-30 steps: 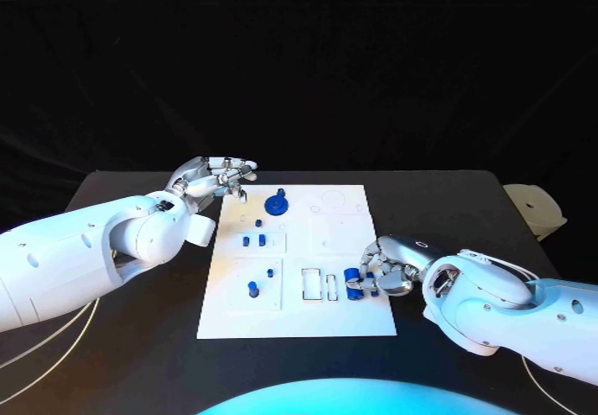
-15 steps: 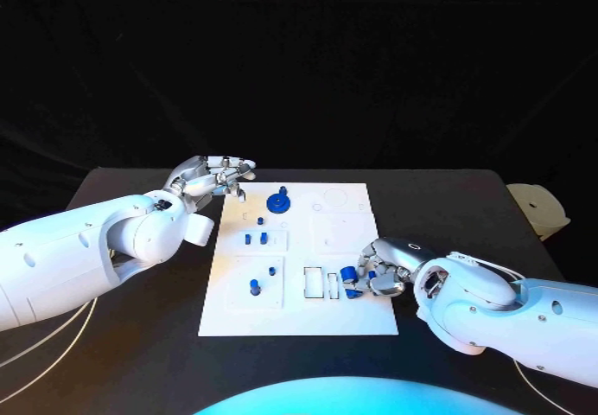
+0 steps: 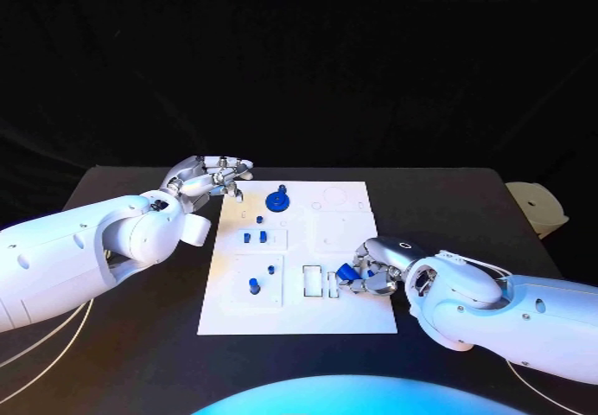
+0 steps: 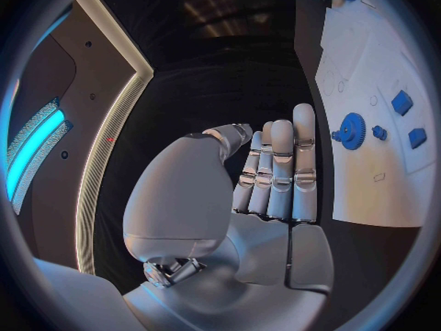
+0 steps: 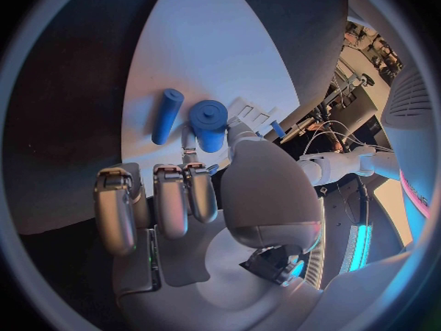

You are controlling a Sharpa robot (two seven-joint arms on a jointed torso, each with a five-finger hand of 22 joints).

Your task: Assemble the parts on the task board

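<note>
The white task board (image 3: 336,322) lies mid-table. A blue gear (image 3: 276,201) stands near its far edge, also seen as the gear (image 4: 352,131). Small blue pieces (image 3: 254,235) sit left of centre, and another blue piece (image 3: 254,286) lies nearer me. My left hand (image 3: 209,177) hovers at the board's far left corner with straight fingers (image 4: 280,173), holding nothing. My right hand (image 3: 378,266) is at the board's right edge. Its thumb and a fingertip pinch a blue round part (image 5: 209,123) held tilted above the board. A blue peg (image 5: 167,115) lies beside it.
A pale object (image 3: 539,212) sits at the table's right edge. Thin cables (image 3: 50,339) trail over the black table (image 3: 137,285) at the near left. White rectangular slots (image 3: 312,282) lie just left of my right hand.
My right hand has shifted slightly at the board's right edge and stayed closed around the blue parts there. My left hand has stayed in place.
</note>
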